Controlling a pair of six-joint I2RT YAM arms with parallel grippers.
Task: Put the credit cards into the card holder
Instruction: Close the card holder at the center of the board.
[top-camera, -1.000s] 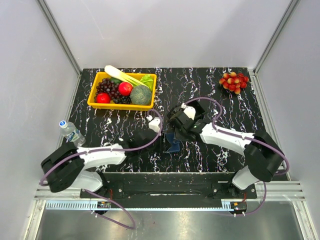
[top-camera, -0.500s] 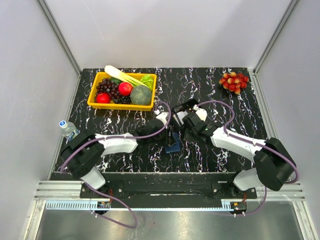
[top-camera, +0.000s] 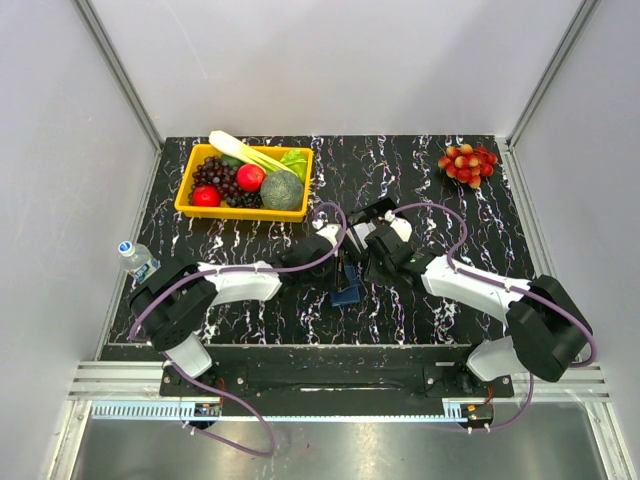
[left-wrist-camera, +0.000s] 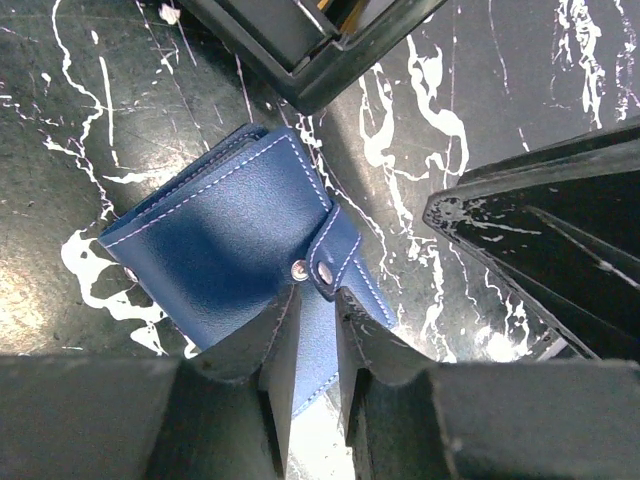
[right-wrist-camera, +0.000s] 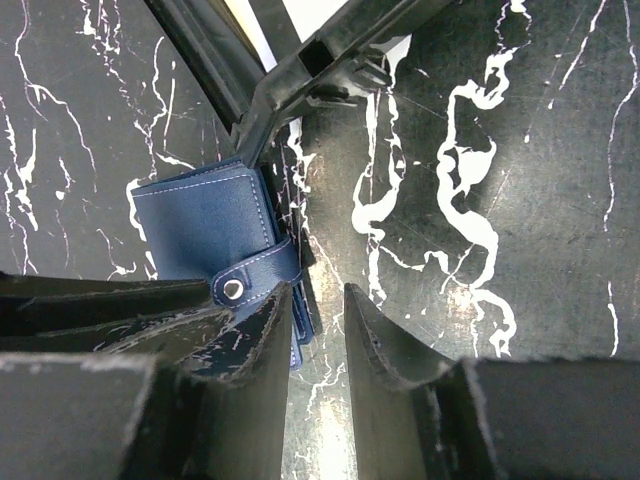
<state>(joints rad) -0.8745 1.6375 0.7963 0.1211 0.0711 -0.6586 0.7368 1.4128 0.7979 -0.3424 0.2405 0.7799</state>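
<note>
Comparing with a second ago, we see in the top view that the left arm has stretched further right, so both claws now meet over the card holder (top-camera: 347, 294) at the middle of the desk (top-camera: 450, 200). Only the wrist views show its snap strap (left-wrist-camera: 322, 262) unfastened. The left claw (left-wrist-camera: 312, 335) straddles the holder's edge with a narrow gap; a real pinch we cannot tell. The right claw (right-wrist-camera: 318, 320) stands partly open, one finger over the strap side, holding nothing.
</note>
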